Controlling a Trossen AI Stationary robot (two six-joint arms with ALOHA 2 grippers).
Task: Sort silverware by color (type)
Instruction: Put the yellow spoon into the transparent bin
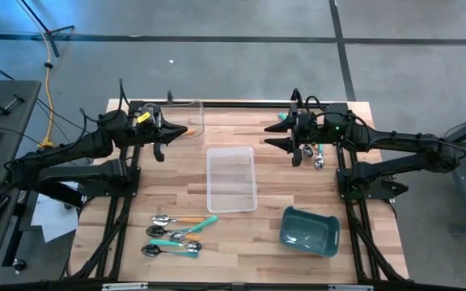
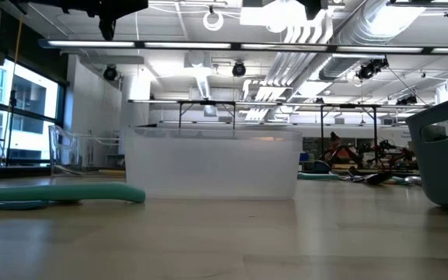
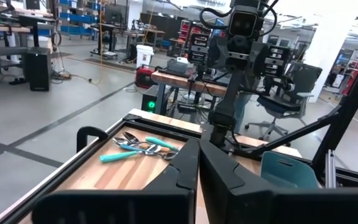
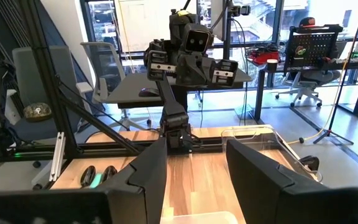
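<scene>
Several spoons (image 1: 172,234) lie loose at bench (image 1: 233,242) front, unsorted; more by right tool (image 1: 285,133), jaws apart, empty. Left tool (image 1: 180,132) closed, empty; clear tray (image 1: 231,179) awaits sorting.

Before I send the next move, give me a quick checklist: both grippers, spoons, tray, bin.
1. Left gripper shut, at the table's far left: ok. Whether it holds anything: cannot tell; something orange shows at its tip.
2. Right gripper open, nothing between its fingers: ok.
3. Spoons sorted: not ok. A mixed orange and teal group lies loose on the table, with more spoons by the right gripper.
4. Middle tray free to take spoons: ok, it looks empty.
5. Bin clear of both arms: ok.
</scene>
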